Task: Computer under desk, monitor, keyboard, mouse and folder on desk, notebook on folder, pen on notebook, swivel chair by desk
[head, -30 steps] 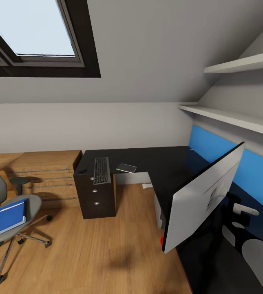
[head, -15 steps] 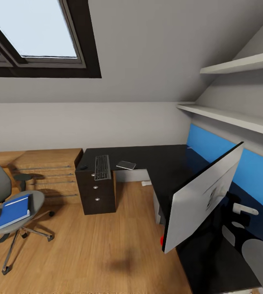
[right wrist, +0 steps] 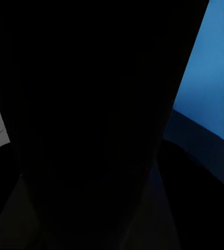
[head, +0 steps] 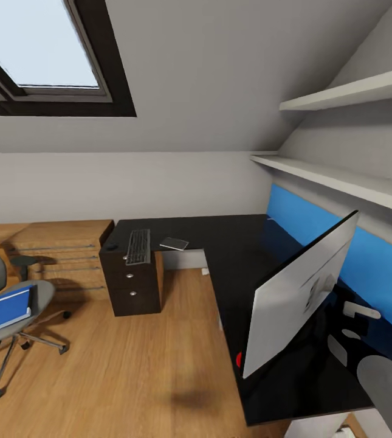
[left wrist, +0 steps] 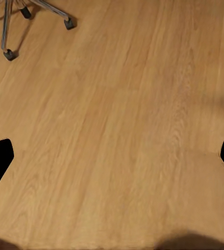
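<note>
The left claw hangs spread wide over bare floor; the right claw's state I cannot tell. On the bench sit the keyboard, mouse and notebook, keyboard and mouse well apart from the monitor. The folder lies on the swivel chair, well apart from the bench, so most steps remain.

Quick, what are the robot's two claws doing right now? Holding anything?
Left gripper: open, empty, above the bare floor.
Right gripper: cannot be told; its camera's picture is too dark.

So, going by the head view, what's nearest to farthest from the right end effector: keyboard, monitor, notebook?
1. Monitor, right by the right end effector, at the desk's near wing.
2. Notebook, on the far wing.
3. Keyboard, farther left along that wing.
</note>
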Tool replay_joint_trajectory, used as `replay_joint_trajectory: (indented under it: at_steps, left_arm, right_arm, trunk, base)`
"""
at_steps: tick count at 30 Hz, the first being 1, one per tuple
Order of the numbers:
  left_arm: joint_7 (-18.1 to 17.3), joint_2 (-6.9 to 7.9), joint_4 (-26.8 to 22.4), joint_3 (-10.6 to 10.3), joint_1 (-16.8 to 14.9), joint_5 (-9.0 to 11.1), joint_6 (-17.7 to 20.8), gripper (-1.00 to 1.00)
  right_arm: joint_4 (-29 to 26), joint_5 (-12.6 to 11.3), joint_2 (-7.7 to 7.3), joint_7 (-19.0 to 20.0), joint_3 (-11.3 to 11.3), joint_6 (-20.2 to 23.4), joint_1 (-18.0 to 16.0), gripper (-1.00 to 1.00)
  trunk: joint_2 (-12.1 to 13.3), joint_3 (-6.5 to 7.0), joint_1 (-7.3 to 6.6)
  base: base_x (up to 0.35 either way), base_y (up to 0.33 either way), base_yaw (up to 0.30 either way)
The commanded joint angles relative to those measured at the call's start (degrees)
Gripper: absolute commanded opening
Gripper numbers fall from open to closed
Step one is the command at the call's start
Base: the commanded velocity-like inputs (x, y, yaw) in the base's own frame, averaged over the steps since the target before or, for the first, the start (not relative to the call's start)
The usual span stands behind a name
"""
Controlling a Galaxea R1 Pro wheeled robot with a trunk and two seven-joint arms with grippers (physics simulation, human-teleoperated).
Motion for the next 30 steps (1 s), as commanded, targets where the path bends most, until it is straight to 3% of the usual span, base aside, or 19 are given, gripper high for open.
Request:
replay_joint_trajectory:
  at_steps: [1,12,21,30]
  left_arm:
    - [0.2,0.04,0.0,-0.3,0.0,0.5,-0.2,1.00]
    - [0.3,0.09,0.0,-0.3,0.0,0.6,-0.2,1.00]
    - [0.3,0.13,0.0,-0.3,0.0,0.6,0.2,1.00]
    - [0.3,0.13,0.0,-0.3,0.0,0.6,0.1,1.00]
  right_arm:
    - [1.9,-1.9,-0.04,0.0,0.7,-0.8,0.0,-1.00]
    - [1.9,-1.9,-0.04,0.0,0.7,-0.8,0.0,-1.00]
    - [1.9,-1.9,0.01,0.0,0.7,-0.8,0.0,-1.00]
    - [1.9,-1.9,0.05,0.0,0.8,-0.8,0.0,-1.00]
  trunk:
    - [-0.1,-0.10,0.01]
    - [-0.1,-0.10,0.01]
    - [-0.1,-0.10,0.01]
    - [-0.1,-0.10,0.01]
  base:
    - [-0.075,-0.320,0.000]
    - [-0.034,-0.246,0.000]
    - [0.017,-0.011,0.000]
    - [0.205,0.000,0.000]
